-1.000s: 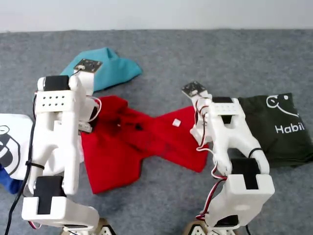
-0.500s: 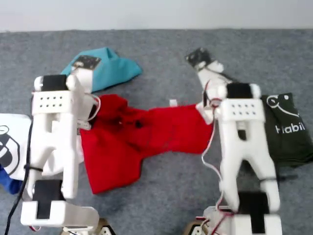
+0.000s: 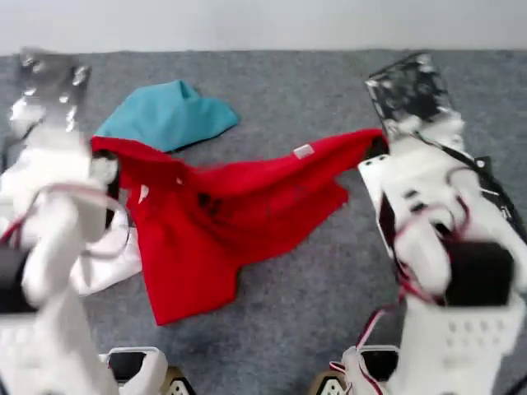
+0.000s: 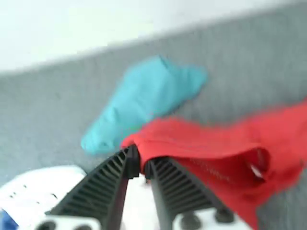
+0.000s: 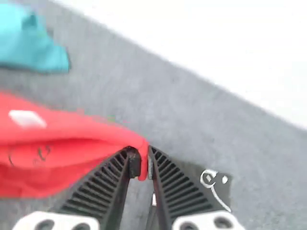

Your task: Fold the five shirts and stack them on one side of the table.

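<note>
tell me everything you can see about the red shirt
The red shirt is soft, wrinkled cloth, unfolded. Its far edge is stretched between two corners, one pinched in the left hand, the other in the right hand, both apparently lifted off the grey table. A small white tag shows near that edge. The rest sags, and its lower part lies on the table.

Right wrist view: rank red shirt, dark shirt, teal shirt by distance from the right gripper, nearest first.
1. red shirt: pinched in the right gripper.
2. dark shirt: lying close beside its fingers.
3. teal shirt: far off, beyond the red shirt.
</note>
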